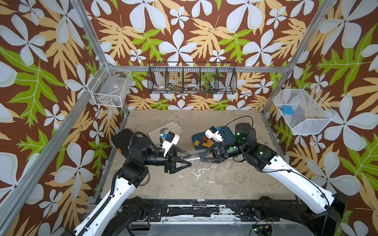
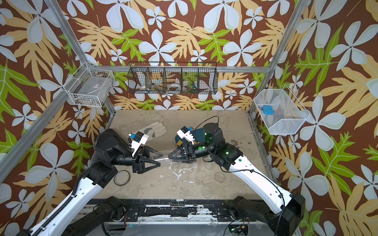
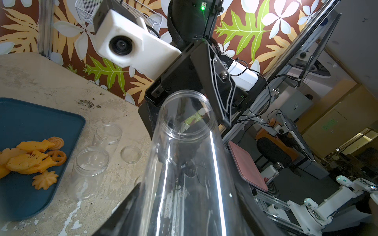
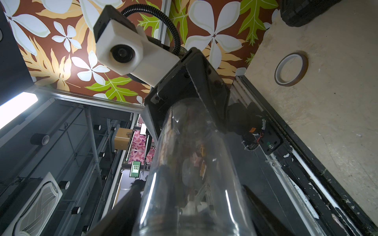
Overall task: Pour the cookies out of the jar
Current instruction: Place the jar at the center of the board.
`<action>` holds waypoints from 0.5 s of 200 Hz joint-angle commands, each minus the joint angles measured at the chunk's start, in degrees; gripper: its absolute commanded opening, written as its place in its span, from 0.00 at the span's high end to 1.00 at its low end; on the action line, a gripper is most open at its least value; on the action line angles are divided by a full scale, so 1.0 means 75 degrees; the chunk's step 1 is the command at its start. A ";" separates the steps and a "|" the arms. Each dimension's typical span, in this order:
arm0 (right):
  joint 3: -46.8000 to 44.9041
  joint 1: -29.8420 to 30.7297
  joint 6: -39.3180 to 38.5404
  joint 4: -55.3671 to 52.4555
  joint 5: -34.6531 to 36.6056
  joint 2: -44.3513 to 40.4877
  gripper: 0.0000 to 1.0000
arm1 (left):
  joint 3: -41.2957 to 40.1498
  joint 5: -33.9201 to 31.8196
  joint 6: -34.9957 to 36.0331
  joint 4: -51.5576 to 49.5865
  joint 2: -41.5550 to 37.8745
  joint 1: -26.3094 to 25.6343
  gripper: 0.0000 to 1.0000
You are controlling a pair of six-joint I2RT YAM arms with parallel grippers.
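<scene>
A clear plastic jar (image 1: 192, 157) (image 2: 163, 157) hangs on its side above the table, between both arms. My left gripper (image 1: 187, 157) (image 2: 158, 157) is shut on its base end; in the left wrist view the jar (image 3: 184, 163) runs out between the fingers to its open mouth and looks empty. My right gripper (image 1: 201, 157) (image 2: 169, 156) is closing on the mouth end, its fingers lying along both sides of the jar (image 4: 184, 173). The cookies (image 1: 204, 142) (image 3: 30, 157), orange and yellow, lie in a heap on the blue tray (image 1: 227, 132) (image 3: 30, 122) behind the right gripper.
Two empty clear jars (image 3: 96, 163) (image 3: 107, 134) and a clear lid (image 3: 131, 154) stand beside the tray. More clear lids (image 1: 239, 177) (image 1: 227, 191) lie front right. A glove (image 1: 167, 128) lies at the back left and a tape ring (image 2: 122, 178) under the left arm. Wire baskets hang on the walls.
</scene>
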 commanded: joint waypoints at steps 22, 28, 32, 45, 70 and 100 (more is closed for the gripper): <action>0.0011 0.0002 -0.0201 0.0174 -0.0110 -0.0022 0.26 | 0.0013 -0.0038 -0.0051 0.0043 0.0073 0.0010 0.67; 0.0012 0.0002 -0.0249 0.0150 -0.0104 -0.0026 0.27 | 0.0016 -0.0041 -0.0045 0.0028 0.0082 0.0013 0.66; 0.0014 0.0010 -0.0262 0.0127 -0.0104 -0.0016 0.26 | 0.0024 -0.0061 -0.0034 -0.0001 0.0087 0.0010 0.65; 0.0023 0.0004 -0.0320 0.0094 -0.0111 -0.0004 0.27 | 0.0063 -0.0099 0.0035 -0.0084 0.0099 0.0011 0.60; 0.0047 -0.0002 -0.0440 -0.0004 -0.0098 0.0019 0.27 | 0.0133 -0.0158 0.0151 -0.0237 0.0126 0.0010 0.50; 0.0023 -0.0013 -0.0486 -0.0005 -0.0092 0.0063 0.30 | 0.0168 -0.0199 0.0212 -0.0314 0.0151 0.0010 0.44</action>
